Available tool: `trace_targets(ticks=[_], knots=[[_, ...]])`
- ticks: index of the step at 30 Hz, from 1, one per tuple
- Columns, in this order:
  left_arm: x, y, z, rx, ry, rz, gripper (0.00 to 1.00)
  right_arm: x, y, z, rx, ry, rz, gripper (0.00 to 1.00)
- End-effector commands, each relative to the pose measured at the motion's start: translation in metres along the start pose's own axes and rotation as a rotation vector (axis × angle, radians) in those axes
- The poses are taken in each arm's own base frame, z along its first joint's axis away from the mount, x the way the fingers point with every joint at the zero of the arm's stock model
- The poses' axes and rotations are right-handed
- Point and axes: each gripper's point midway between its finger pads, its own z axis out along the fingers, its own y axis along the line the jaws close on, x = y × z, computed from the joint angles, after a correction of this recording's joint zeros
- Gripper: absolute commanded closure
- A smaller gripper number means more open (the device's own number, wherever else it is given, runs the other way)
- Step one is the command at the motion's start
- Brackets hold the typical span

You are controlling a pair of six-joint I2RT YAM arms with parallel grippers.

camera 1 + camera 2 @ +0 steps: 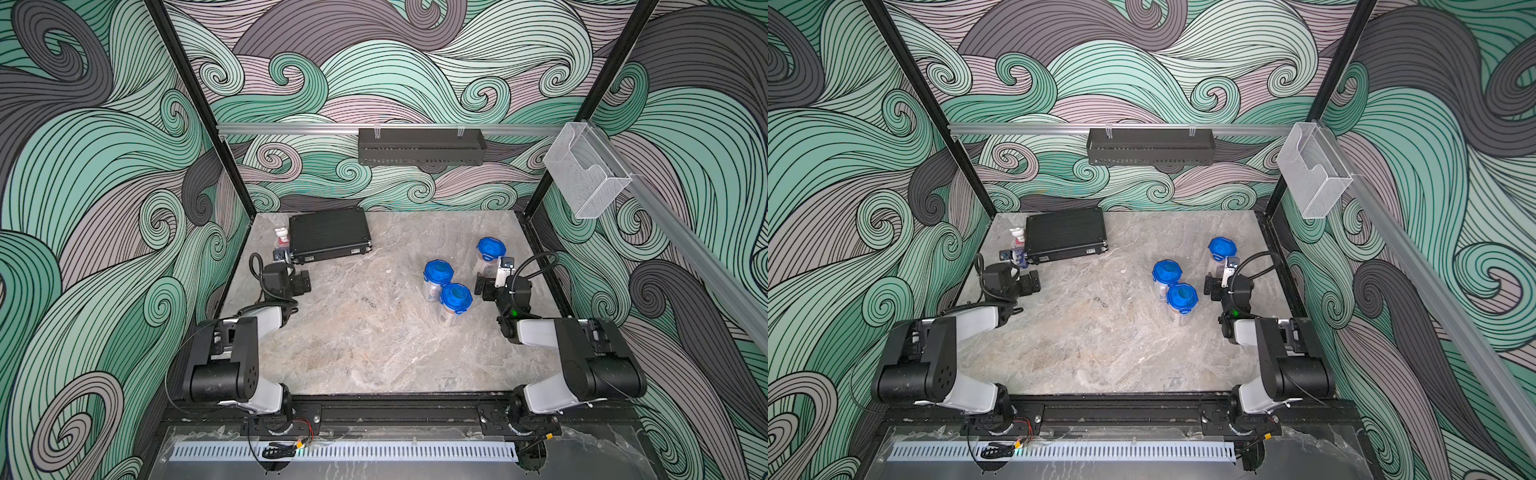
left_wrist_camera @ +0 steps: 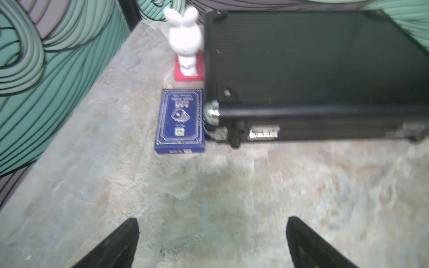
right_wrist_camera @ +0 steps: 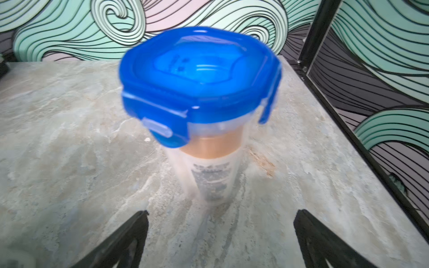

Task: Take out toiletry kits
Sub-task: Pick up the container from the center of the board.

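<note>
Three clear jars with blue clip lids stand on the marble table right of centre: two touching (image 1: 438,279) (image 1: 456,301) and one further back (image 1: 491,253). The toiletry kits are inside them. Through the back jar (image 3: 199,76) in the right wrist view I see a white bottle with an orange-gold cap (image 3: 211,176). My right gripper (image 1: 492,276) (image 3: 220,215) is open just in front of that jar, nothing between its fingers. My left gripper (image 1: 306,282) (image 2: 212,222) is open and empty over bare table, near the front corner of the black ribbed case (image 1: 328,235) (image 2: 313,65).
Left of the case are a white bunny figurine and a blue card box (image 2: 180,120). A black wire shelf (image 1: 419,145) hangs on the back wall and a clear holder (image 1: 586,170) on the right rail. Walls close in on three sides.
</note>
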Motion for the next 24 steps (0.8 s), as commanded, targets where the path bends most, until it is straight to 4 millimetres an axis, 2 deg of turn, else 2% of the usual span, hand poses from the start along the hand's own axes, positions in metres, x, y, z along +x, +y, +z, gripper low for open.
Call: trace_targets(ticks=[1,3,7,8,11,12,14,17,19,21,24], knots=[[-0.021,0.002,-0.018,-0.036,0.057,-0.102,0.01,-0.033,-0.015,-0.01,0.079,-0.023,0.039,0.01],[-0.024,0.0,-0.022,-0.02,0.043,-0.133,0.01,-0.039,-0.018,-0.018,0.089,-0.027,0.064,0.01],[-0.034,0.01,-0.042,-0.053,-0.038,-0.237,0.01,-0.052,-0.02,-0.039,0.084,-0.034,0.096,0.01],[-0.037,0.015,-0.048,-0.077,-0.052,-0.3,0.02,-0.055,-0.024,-0.046,0.098,-0.027,0.118,0.01],[-0.042,0.01,-0.06,-0.041,-0.038,-0.407,0.01,-0.065,-0.04,-0.068,0.17,-0.031,0.218,0.01],[-0.041,0.012,-0.062,-0.056,-0.027,-0.478,0.01,-0.069,-0.044,-0.077,0.179,-0.031,0.251,0.01],[-0.027,0.021,-0.065,-0.124,0.052,-0.656,0.01,-0.082,-0.044,-0.093,0.158,-0.026,0.29,0.01],[-0.037,-0.015,-0.065,0.105,0.179,-0.697,0.04,-0.106,-0.027,-0.116,0.048,0.02,0.308,0.01],[-0.05,-0.041,-0.079,0.248,0.279,-0.707,0.09,-0.116,-0.017,-0.13,-0.011,0.103,0.3,0.01],[-0.067,-0.073,-0.105,0.44,0.368,-0.641,0.2,-0.116,-0.007,-0.142,-0.054,0.236,0.306,0.01],[-0.077,-0.098,-0.147,0.62,0.445,-0.56,0.28,-0.112,0.016,-0.16,-0.158,0.424,0.287,0.01]])
